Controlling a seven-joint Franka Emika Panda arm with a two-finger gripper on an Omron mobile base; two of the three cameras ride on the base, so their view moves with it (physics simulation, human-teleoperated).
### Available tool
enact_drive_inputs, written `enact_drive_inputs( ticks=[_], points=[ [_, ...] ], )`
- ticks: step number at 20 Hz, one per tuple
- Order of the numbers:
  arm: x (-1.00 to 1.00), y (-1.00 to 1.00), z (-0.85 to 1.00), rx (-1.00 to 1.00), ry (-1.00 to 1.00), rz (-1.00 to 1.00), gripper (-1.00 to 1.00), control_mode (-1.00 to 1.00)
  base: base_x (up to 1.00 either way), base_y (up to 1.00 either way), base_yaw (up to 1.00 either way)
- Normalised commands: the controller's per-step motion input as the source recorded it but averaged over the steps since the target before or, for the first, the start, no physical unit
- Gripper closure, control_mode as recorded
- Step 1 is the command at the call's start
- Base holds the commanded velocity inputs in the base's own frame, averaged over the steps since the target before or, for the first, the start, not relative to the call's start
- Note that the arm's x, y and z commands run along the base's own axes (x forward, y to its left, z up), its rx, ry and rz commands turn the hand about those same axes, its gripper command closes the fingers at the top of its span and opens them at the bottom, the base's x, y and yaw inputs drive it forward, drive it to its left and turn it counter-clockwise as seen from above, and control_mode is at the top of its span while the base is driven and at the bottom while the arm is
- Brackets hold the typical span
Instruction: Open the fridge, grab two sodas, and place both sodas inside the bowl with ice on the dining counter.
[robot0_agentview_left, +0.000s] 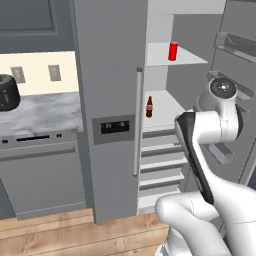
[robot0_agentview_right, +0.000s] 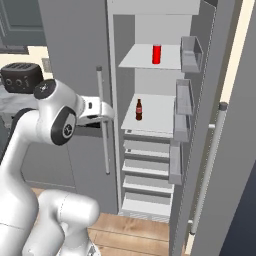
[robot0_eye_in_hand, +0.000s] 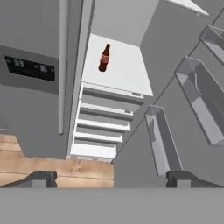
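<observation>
we see the fridge (robot0_agentview_left: 112, 100) with its right door (robot0_agentview_right: 220, 125) swung open and its left door shut. inside, the can (robot0_agentview_left: 173, 51) stands on an upper shelf (robot0_agentview_right: 150, 59), and the bottle (robot0_agentview_left: 149, 107) stands on the shelf below, nearer the left wall. drawers (robot0_agentview_right: 147, 172) stack beneath the bottle. left of the fridge runs a worktop (robot0_agentview_left: 42, 112) with a toaster (robot0_agentview_right: 20, 77) on it.

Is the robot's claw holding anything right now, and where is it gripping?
Nothing. The gripper is open and empty, facing the open fridge; the brown bottle stands untouched on its shelf.
</observation>
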Motion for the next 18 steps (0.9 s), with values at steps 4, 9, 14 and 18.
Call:
enact_drive_inputs(
  ticks=[4,9,14,18],
  points=[
    [0.0,-0.02,0.0,0.18,-0.04,-0.16,-1.0,-1.0,0.0,0.0,0.0],
    [-0.02,0.0,0.0,0.12,0.0,-0.12,-1.0,-1.0,0.0,0.0,0.0],
    [0.02,0.0,0.0,0.01,0.0,-0.02,-1.0,-1.0,0.0,0.0,0.0],
    [0.17,0.01,0.0,0.01,0.0,0.0,-1.0,1.0,0.3,0.01,0.0]
  ],
)
